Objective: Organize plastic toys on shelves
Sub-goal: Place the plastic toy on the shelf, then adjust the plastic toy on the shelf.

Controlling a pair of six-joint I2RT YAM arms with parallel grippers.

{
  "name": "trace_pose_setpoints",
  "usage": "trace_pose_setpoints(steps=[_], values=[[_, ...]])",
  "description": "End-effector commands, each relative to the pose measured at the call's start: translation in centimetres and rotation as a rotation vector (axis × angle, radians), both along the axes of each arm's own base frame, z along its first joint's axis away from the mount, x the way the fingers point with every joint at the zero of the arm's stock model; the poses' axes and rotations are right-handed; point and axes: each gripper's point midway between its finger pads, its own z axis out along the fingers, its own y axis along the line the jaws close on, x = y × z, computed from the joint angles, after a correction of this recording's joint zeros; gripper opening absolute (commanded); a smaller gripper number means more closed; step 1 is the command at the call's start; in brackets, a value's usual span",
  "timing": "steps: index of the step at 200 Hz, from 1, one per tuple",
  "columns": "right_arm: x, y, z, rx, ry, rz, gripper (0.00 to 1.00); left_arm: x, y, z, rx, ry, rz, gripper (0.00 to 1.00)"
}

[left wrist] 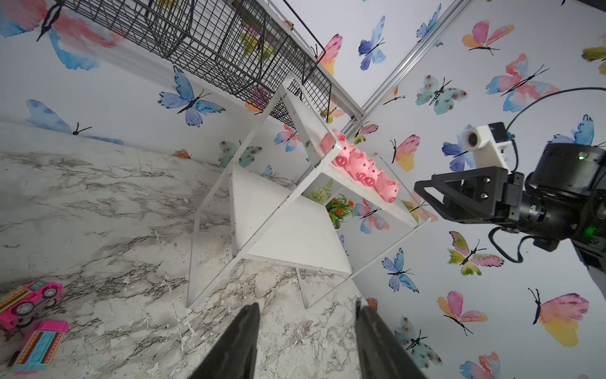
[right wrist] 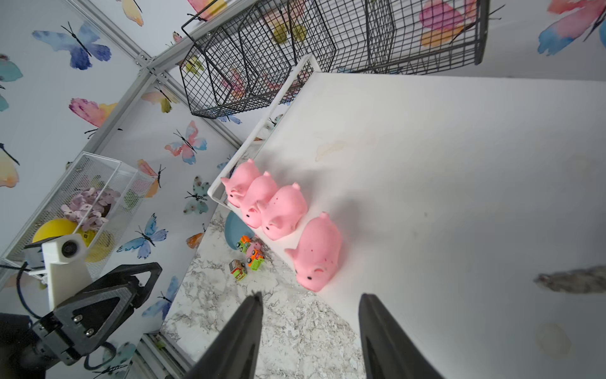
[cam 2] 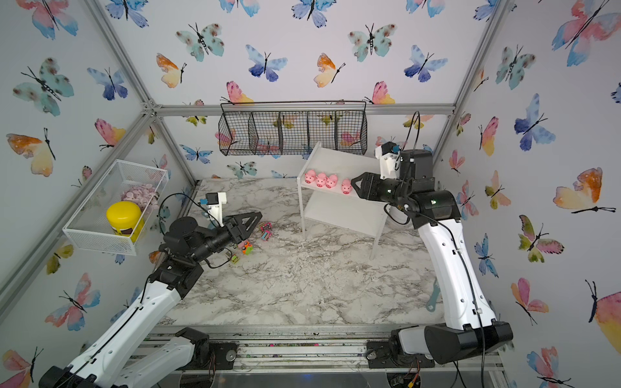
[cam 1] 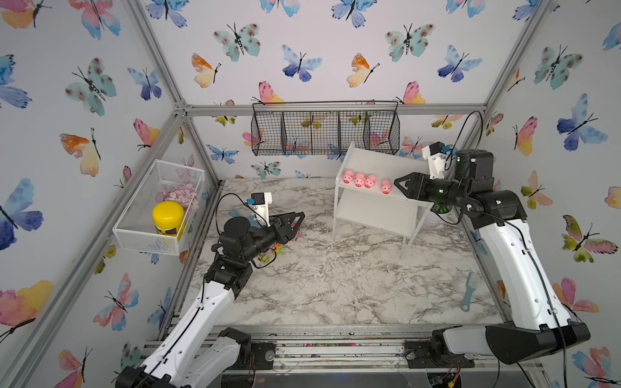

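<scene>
extending level beside the shelf, right gripper spread; left gripper spread, raised.

Your left arm and right arm: white shells, black joints | left tool and right tool: black triangular plates, two screws apiece | left wrist camera and right wrist camera: white housings | black cable loops off your right wrist | green lights glow on your right arm

I work in a robot test cell dressed up as a playroom, not a real home. In a top view, bare aluminium struts frame thin walls of butterfly wallpaper. My arm bases sit on a metal rail along the lower edge, and the marble-print tabletop is chipped — a staged lab booth.
</scene>
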Motion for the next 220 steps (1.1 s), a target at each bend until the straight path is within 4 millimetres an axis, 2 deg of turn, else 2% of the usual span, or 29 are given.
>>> trace_pose_setpoints(steps=[1, 62, 75, 106, 176, 220], values=[[0.1, 1.6, 0.6, 0.092, 0.005, 0.092, 0.51, -0.5, -0.4, 1.7, -0.002, -0.068, -0.034, 0.53], [1.0, 1.1, -2.0, 0.036, 0.077, 0.054, 0.48, -0.4, -0.5, 1.7, 0.002, -0.072, -0.031, 0.53], [1.1, 1.3, -2.3, 0.041, 0.088, 0.062, 0.43, -0.3, -0.5, 1.8, 0.003, -0.072, -0.028, 0.53], [1.3, 1.6, -2.2, 0.059, 0.092, 0.072, 0.33, -0.3, -0.5, 1.8, 0.004, -0.073, -0.027, 0.53], [2.1, 2.2, -2.1, 0.122, 0.112, 0.067, 0.26, -0.3, -0.4, 1.8, 0.008, -0.074, -0.02, 0.53], [2.3, 2.4, -2.5, 0.145, 0.126, 0.066, 0.25, -0.3, -0.3, 1.8, 0.009, -0.076, -0.018, 0.53]])
